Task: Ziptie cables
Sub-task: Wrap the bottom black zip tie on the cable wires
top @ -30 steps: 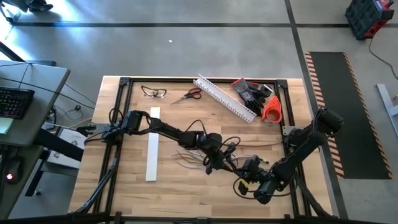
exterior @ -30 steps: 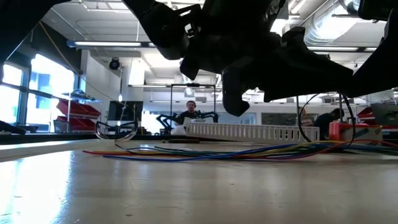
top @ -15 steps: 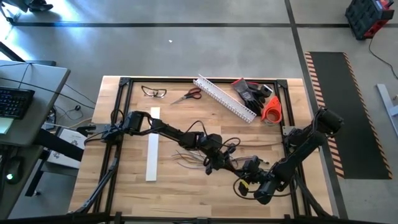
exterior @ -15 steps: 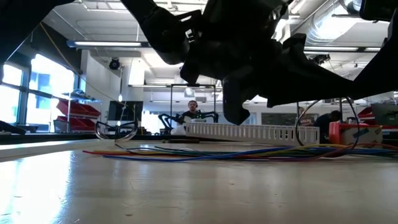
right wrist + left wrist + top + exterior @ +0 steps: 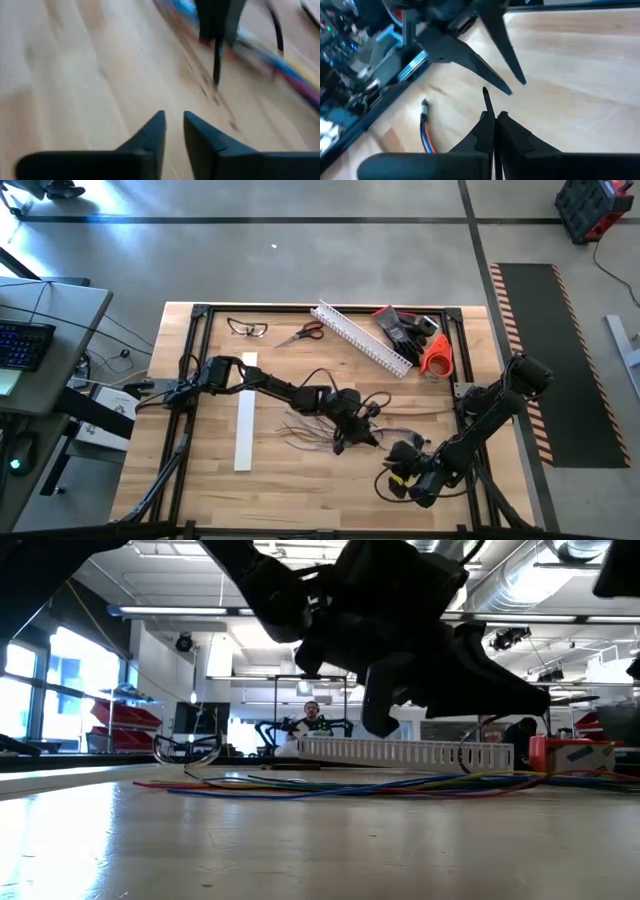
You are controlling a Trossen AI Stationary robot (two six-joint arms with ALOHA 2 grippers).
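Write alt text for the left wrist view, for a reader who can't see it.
The left gripper has its two dark fingers pressed shut on a thin dark ziptie that sticks out past their tips, above a light wooden table. Opposite, the right gripper points toward it with fingers slightly parted, and a few cables lie nearby.

My work surface is a wooden table (image 5: 200,480). Taking the white slotted channel (image 5: 362,337) as reference: scissors (image 5: 303,332) and glasses (image 5: 247,329) lie beside it, gloves (image 5: 403,328) and orange tape (image 5: 436,355) flank it, and the cables (image 5: 310,435) and a white strip (image 5: 245,425) lie well apart from it.
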